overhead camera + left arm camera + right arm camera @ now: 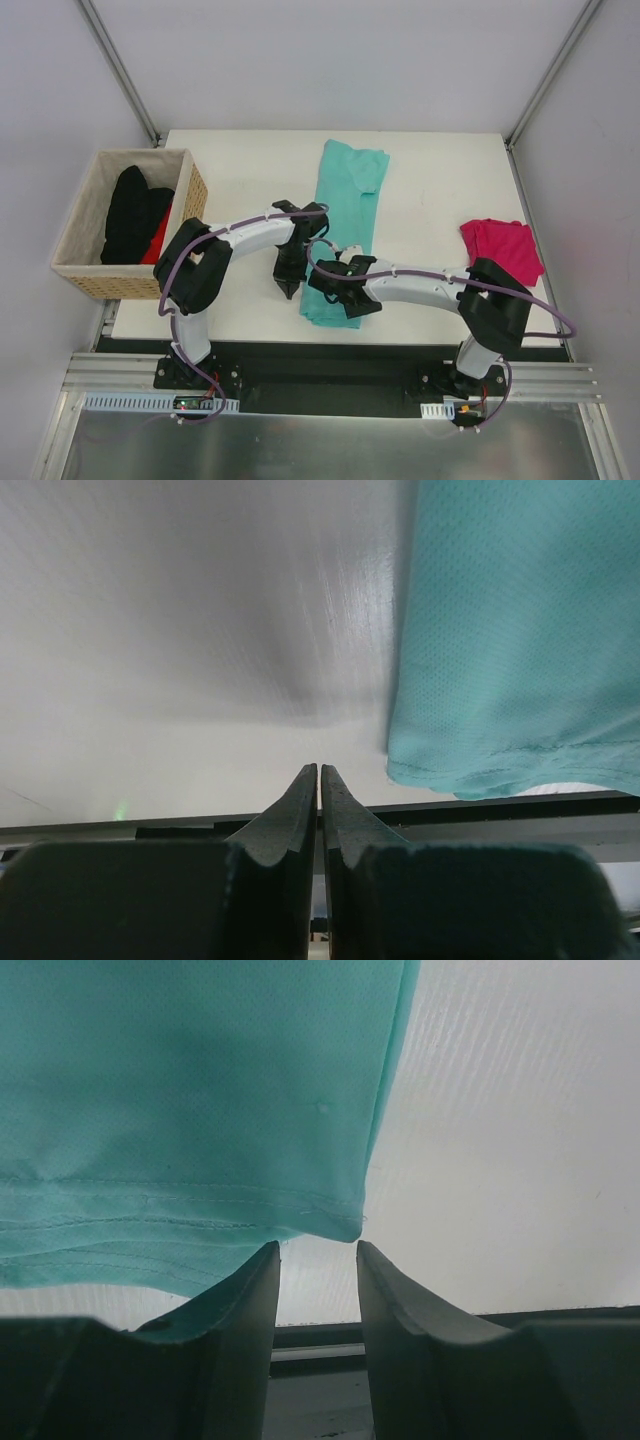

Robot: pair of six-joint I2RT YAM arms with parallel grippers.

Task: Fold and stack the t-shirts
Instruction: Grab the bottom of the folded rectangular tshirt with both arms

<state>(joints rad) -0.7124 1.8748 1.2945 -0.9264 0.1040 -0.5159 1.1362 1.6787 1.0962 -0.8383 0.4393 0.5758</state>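
**A:** Two hands, both low over the near part of the bench (180,630). How does the left hand (319,772) stand?

**B:** Closed, finger pressed against finger, with nothing between them. It hangs over bare bench, tips toward the near edge.

**A:** And the right hand (318,1260)?

**B:** Open part way. Its fingers (255,1300) stand apart, and only bench shows in the gap.

**A:** Where is the teal shirt (200,1090) from there?

**B:** Flat on the bench, just past the right hand's tips and mostly off to that hand's left. A stitched hem corner ends right at the gap but not inside it. From the left hand, the shirt lies just to the right, apart from the fingers.

**A:** And farther out?

**B:** Seen from above, the shirt is a long narrow strip running away from both hands toward the far side of the bench. A sleeve is folded over at the far end. The right hand sits over its near end, and the left hand is beside that end.

**A:** The pink shirt (502,250)?

**B:** Well to the right of the right hand. It is folded in a flat square near the bench's right edge, well apart from the teal one.

**A:** Anything on the other side?

**B:** A basket (70,250), well to the left of the left hand at the bench's left side. It holds black cloth (135,215) and a bit of red cloth (160,240).
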